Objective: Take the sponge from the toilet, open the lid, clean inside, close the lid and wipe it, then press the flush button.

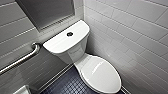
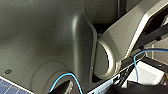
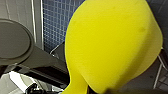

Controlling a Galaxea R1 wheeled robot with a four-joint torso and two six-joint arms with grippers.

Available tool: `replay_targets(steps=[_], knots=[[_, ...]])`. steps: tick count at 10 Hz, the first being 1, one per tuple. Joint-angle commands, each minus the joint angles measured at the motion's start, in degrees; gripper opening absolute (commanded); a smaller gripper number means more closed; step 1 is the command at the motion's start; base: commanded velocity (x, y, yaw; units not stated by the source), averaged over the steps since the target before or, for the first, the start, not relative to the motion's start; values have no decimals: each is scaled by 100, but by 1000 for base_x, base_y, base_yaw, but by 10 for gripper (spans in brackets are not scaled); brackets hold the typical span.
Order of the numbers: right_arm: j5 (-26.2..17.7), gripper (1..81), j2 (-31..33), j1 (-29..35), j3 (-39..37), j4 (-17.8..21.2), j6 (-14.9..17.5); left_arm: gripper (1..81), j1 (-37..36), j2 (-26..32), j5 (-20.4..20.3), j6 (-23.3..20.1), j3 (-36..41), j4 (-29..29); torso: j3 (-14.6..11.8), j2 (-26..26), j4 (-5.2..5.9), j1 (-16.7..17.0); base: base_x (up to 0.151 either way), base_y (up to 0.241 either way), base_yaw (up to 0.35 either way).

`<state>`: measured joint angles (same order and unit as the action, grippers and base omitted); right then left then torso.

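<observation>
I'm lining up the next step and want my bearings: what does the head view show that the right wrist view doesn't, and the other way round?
Head view's own: the toilet with its lid down, the flush button in the tank cover, a metal grab bar on the tiled wall.
Right wrist view's own: the yellow sponge, very close to the camera and off the toilet.
Shared: the dark small-tiled floor, seen behind the sponge in the wrist view.
</observation>
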<state>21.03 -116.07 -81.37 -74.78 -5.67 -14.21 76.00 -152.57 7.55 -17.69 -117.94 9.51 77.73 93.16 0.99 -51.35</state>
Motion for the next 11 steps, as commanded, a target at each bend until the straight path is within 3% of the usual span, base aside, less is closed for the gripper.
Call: replay_targets(steps=[1,4,7,10,11], knots=[[-642,10,1082,1485,1212,91,-38,811,139,24,573,-15,105,-19,0,0,0,0,0,0,0],[-1557,10,942,2497,1072,260,-55,811,157,-178,573,-15,-89,-28,0,0,0,0,0,0,0],[-1970,10,846,3173,940,268,-81,811,148,-275,573,-15,-106,-63,0,0,0,0,0,0,0],[-2646,10,644,4070,931,268,-345,811,157,-275,564,-15,-123,-63,0,0,0,0,0,0,0],[-2727,10,556,4273,887,260,-398,811,157,-275,564,-15,-133,-63,0,-575,0,369,0,0,0]])
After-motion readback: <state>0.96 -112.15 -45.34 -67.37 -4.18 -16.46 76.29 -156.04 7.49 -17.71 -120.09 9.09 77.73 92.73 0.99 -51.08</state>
